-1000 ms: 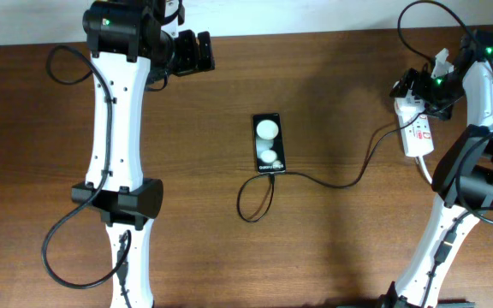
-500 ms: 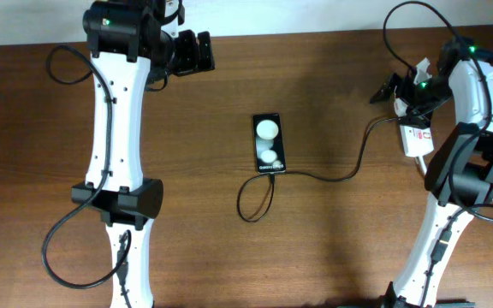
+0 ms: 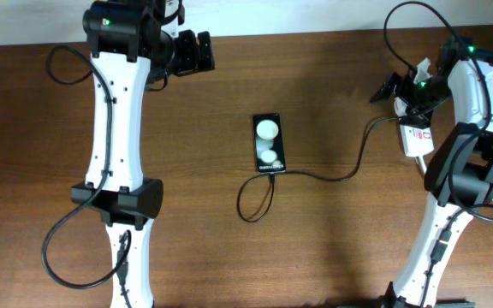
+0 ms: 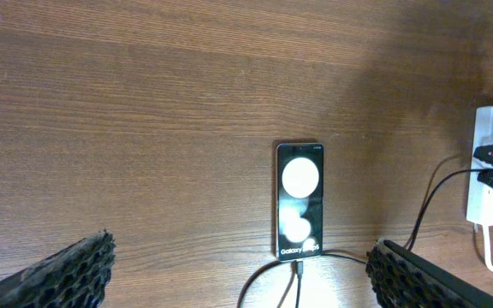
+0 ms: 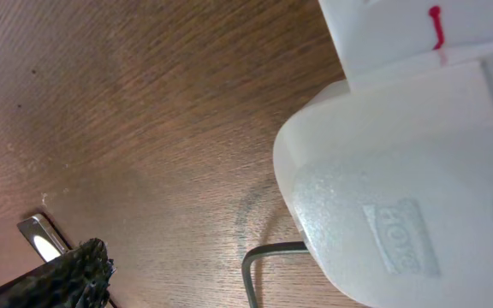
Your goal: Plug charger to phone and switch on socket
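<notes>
robot lab, wooden table (image 3: 315, 257), two arms (image 3: 109, 128)

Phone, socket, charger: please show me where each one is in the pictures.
phone (image 3: 270, 143), overhead view, middle of its screen.
socket (image 3: 415, 141), overhead view, its end with red marks.
charger (image 5: 392, 197), right wrist view, its white adapter body.

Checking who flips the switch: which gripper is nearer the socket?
Right. The right gripper is right by the socket's far end; the left gripper is far off, beyond the phone.

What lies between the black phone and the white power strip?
Only the thin black charger cable, crossing bare brown wooden tabletop from glossy black smartphone to white elongated power strip, per the overhead view.
</notes>
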You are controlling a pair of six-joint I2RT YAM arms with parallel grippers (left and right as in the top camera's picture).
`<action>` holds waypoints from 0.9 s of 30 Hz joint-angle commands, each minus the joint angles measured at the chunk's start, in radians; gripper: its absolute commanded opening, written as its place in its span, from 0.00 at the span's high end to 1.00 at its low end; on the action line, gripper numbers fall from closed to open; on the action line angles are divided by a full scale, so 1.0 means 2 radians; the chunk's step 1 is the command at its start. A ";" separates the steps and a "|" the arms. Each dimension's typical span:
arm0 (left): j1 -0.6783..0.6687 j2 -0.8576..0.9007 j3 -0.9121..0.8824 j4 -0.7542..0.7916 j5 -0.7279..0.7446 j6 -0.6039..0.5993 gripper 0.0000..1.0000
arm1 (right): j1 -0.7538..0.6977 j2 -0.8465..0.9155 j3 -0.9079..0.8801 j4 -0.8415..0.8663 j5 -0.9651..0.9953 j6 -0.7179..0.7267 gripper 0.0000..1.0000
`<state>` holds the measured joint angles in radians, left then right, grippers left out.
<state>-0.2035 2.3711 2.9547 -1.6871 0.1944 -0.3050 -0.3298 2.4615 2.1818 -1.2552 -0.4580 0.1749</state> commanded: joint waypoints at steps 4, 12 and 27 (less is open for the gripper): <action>-0.001 -0.010 0.005 0.000 0.004 0.009 0.01 | 0.007 -0.035 -0.007 -0.003 0.034 0.009 0.00; -0.001 -0.010 0.005 0.000 0.004 0.009 0.01 | 0.007 -0.089 -0.007 -0.018 0.073 0.022 0.00; -0.001 -0.010 0.005 0.000 0.003 0.009 0.01 | 0.008 -0.289 -0.007 -0.078 0.231 0.052 0.00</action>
<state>-0.2035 2.3711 2.9547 -1.6871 0.1947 -0.3050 -0.3218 1.9736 2.1727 -1.3922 -0.0837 0.2661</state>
